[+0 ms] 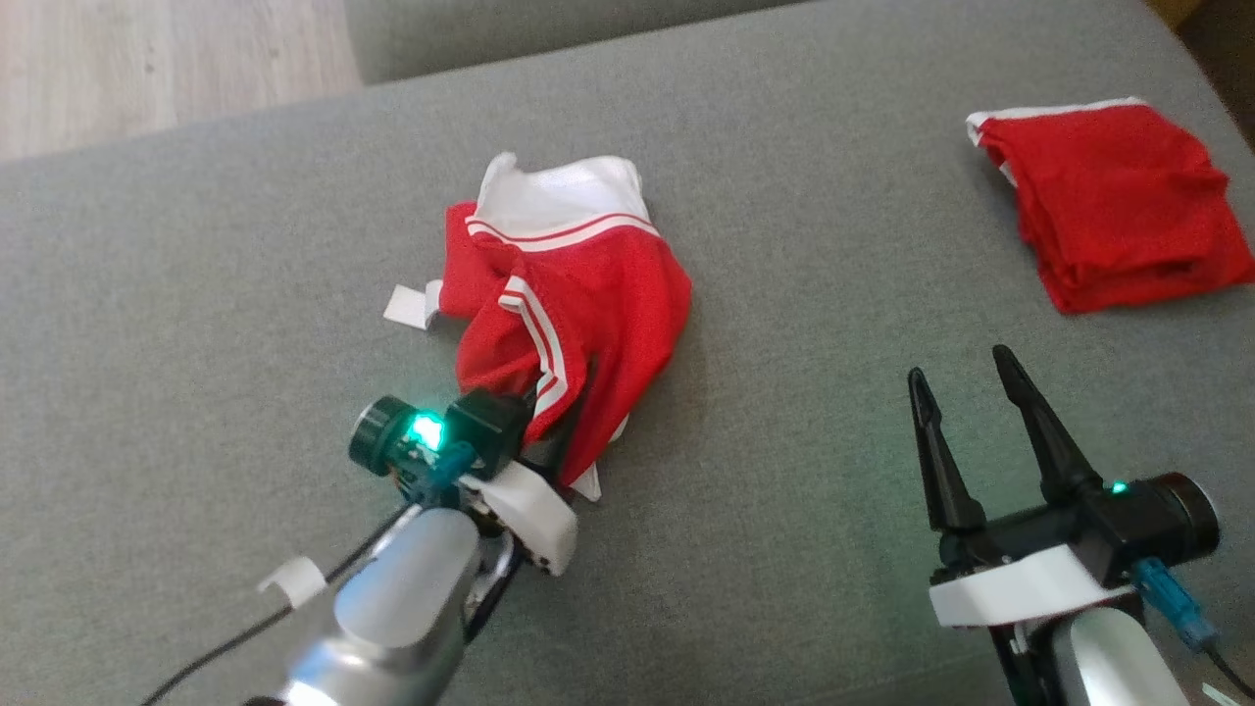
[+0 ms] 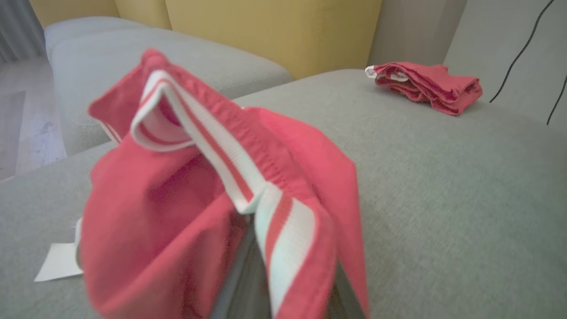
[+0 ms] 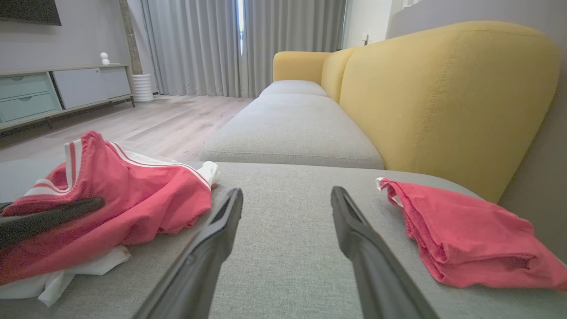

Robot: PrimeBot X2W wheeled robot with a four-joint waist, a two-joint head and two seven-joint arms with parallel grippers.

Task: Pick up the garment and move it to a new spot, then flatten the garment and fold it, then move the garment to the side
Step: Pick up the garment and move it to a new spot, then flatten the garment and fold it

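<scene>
Much bare cushion (image 1: 833, 324) beside garment (image 1: 578, 284)

Head camera looks down; wrist cameras skim low — all share the garment (image 1: 578, 294).

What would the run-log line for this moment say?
stage: pickup | left gripper: shut on crumpled garment | right gripper: open, empty, over sofa seat | folded garment: far right, untouched

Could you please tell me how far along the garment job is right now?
Done: one folded red garment lies at the far right of the grey cushion. In hand: the left tool grips the crumpled red-and-white garment; the right tool hovers open. Left: moving, flattening, folding and setting it aside.
</scene>
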